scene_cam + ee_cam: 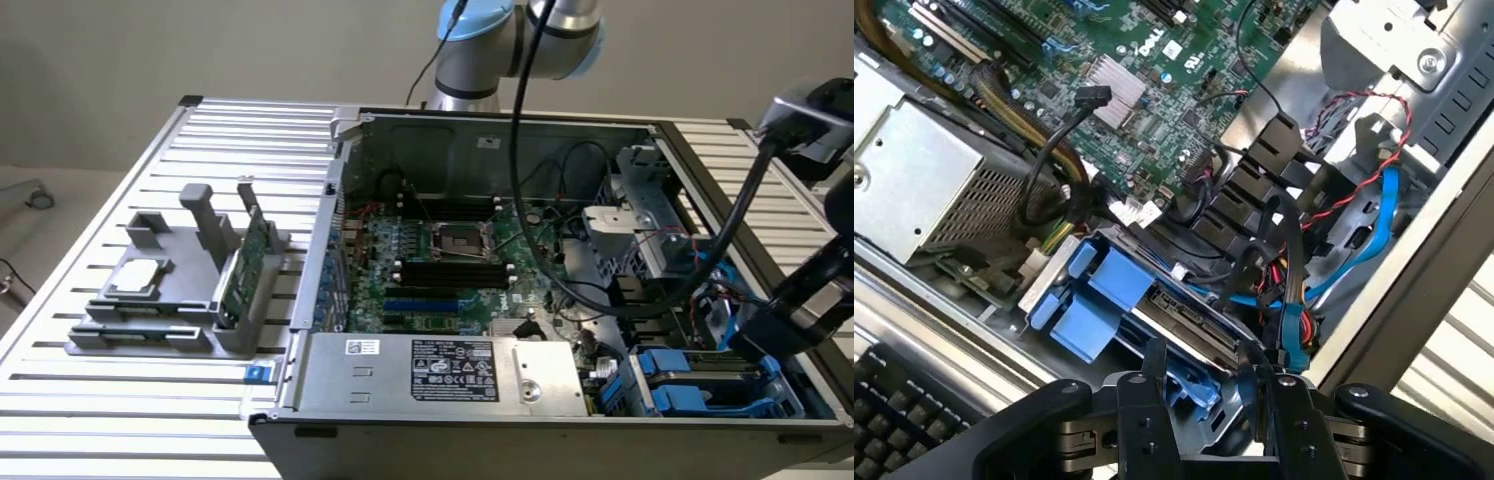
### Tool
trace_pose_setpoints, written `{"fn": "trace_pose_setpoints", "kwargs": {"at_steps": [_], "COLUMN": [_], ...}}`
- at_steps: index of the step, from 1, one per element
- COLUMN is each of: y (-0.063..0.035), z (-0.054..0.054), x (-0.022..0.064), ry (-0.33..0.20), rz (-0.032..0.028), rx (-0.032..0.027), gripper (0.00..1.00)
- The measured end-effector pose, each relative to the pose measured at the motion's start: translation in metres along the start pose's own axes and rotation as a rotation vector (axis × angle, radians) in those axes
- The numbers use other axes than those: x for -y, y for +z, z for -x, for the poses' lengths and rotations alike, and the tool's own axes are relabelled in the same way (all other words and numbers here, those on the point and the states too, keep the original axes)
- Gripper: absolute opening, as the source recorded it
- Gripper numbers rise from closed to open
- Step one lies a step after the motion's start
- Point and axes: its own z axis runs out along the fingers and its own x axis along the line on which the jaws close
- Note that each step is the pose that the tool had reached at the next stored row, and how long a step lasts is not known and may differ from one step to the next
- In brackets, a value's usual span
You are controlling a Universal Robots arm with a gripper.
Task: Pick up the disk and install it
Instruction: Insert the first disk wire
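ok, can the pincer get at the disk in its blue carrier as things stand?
Probably yes. The pincer hangs right over the near end of the disk, and nothing lies between them. The blue cable runs close alongside and might snag on the way in.

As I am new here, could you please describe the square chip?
On the exterior view's left, beside the open computer case, stands a grey holder. The chip lies flat on it, square and silver, unlike the upright green card.
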Motion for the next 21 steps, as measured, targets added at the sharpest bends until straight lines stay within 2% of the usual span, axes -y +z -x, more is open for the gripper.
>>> {"fn": "trace_pose_setpoints", "kwargs": {"at_steps": [14,16,17,21], "y": [0.0,0.0,0.0,0.0], "z": [0.0,0.0,0.0,0.0], "x": [0.0,0.0,0.0,0.0], "ry": [0.238,0.273,0.289,0.356], "rz": [-0.0157,-0.018,-0.0191,-0.0236], "rx": [0.0111,0.0126,0.0134,0.0165], "gripper": [0.42,0.4,0.33,0.33]}}
